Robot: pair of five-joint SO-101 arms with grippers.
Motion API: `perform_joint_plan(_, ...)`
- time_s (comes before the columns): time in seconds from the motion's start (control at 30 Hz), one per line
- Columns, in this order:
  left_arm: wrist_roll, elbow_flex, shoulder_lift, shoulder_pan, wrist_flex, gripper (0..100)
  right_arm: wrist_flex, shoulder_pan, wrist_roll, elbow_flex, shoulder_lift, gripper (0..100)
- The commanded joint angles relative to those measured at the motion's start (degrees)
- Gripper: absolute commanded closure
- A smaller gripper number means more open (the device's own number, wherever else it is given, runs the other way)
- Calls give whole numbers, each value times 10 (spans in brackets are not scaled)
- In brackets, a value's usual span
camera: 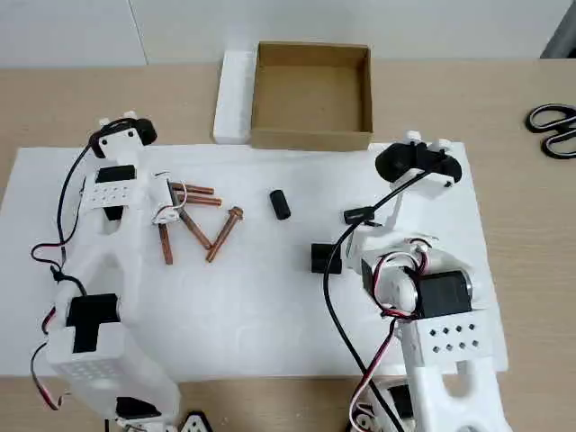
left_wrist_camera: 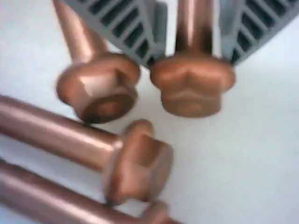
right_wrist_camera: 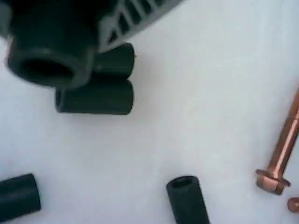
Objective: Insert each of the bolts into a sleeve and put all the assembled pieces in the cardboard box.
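High view: at left, the left end effector point(camera: 167, 203) straddles one copper flanged bolt point(left_wrist_camera: 191, 86), grip impossible to tell; upper centre sits the brown cardboard box point(camera: 310, 139); at right, the right end effector point(camera: 326, 257) clenches a black cylindrical sleeve point(right_wrist_camera: 49, 53), presumably for mating.

High view: the scissors point(camera: 551, 130) are cut by the picture's edge. The left arm point(camera: 112, 191) covers the ends of several bolts point(camera: 200, 225). The right gripper point(camera: 328, 255) and whatever lies beneath it merge into one dark shape, too small to resolve.

Left wrist view: every bolt is blurred, and each shank point(left_wrist_camera: 56, 128) runs out of frame.

Right wrist view: the sleeve point(right_wrist_camera: 46, 53) held in the right gripper's jaws is blurred and clipped at the edge. A second sleeve point(right_wrist_camera: 18, 196) and a lone bolt point(right_wrist_camera: 280, 149) are likewise clipped.
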Motion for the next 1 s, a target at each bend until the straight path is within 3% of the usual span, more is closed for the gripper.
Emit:
perform_joint_plan(0.0, -4, -25, 16, -1, -11, 920, -10, 7, 2, -4, -15, 995)
perform_joint_plan(0.23, -4, -26, 45, -3, -10, 923, -9, 7, 2, -4, -15, 995)
perform_joint_plan(0.37, -4, -28, 45, 0, -8, 994, -9, 7, 2, -4, -15, 995)
perform_joint_plan(0.5, -4, -28, 44, 0, 25, 994, -9, 7, 2, -4, -15, 995)
perform_joint_plan(0.67, -4, -58, 44, 0, 91, 994, -11, 7, 2, -4, -15, 995)
perform_joint_plan(0.97, -6, -254, -45, 11, 256, 994, -10, 6, 2, -4, -15, 995)
